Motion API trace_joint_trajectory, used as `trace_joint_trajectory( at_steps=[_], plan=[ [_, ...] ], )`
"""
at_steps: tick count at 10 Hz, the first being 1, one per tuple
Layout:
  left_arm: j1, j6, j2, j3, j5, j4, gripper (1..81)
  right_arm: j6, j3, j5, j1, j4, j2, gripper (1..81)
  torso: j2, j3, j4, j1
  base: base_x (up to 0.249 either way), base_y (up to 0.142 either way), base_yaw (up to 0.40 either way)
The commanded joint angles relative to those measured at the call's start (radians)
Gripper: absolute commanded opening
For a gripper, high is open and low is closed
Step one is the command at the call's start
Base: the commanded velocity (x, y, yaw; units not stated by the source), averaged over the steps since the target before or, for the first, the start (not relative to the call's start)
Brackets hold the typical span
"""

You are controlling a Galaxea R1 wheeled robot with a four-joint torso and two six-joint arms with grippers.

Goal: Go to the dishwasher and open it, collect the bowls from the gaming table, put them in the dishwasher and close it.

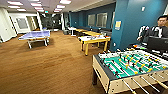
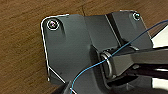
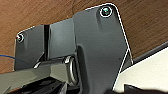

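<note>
We look across a games room with brown wood-look flooring point(image 1: 45, 65). At the lower right of the head view stands a table-football table point(image 1: 130, 68) with its green field and rods. Behind it, at the right edge, a person point(image 1: 156, 31) sits by a dark screen point(image 1: 157, 43). Left of centre, further back, is a blue ping-pong table point(image 1: 36, 35), and in the middle of the frame a yellow wooden table point(image 1: 93, 40) with more of its kind behind it, along the blue wall point(image 1: 130, 22).

The gaming table may be among the tables far back near the centre of the frame, but we cannot tell it from here, and at this distance we cannot pick out the bowls or the dishwasher either.

The wrist views look down at the floor past the robot's own dark plates; a thin blue cable point(image 2: 120, 48) crosses the left one. How far either gripper stands open, and whether it holds anything, we cannot tell.

As for handling, we judge small bowls to be light and stiff — probably smooth and a little slippery. The rim looks to us the natural place to take hold, one finger inside the wall and one outside — a firm pinch rather than a hard squeeze.
</note>
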State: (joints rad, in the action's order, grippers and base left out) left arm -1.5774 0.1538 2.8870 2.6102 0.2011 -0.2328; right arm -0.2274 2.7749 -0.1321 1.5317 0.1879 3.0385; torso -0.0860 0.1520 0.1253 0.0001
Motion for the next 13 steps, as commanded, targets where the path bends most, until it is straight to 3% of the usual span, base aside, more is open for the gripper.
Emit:
trace_joint_trajectory(
  at_steps=[1,6,13],
  plan=[
    [0.032,-0.004,-0.011,-0.001,-0.048,-0.007,81.1,0.005,0.0,0.043,-0.046,-0.002,-0.004,81.1,0.0,0.0,0.0,0.0,0.156,0.0,0.0],
    [0.032,-0.005,-0.011,-0.002,-0.048,-0.005,81.1,0.005,0.0,0.043,-0.044,-0.002,-0.004,81.1,-0.001,0.0,0.0,0.0,0.152,0.0,0.0],
    [0.03,-0.005,-0.012,-0.001,-0.048,-0.005,81.1,0.005,-0.003,0.043,-0.044,-0.002,-0.004,81.1,0.0,0.0,0.0,0.0,0.137,0.071,0.0]
  ],
)
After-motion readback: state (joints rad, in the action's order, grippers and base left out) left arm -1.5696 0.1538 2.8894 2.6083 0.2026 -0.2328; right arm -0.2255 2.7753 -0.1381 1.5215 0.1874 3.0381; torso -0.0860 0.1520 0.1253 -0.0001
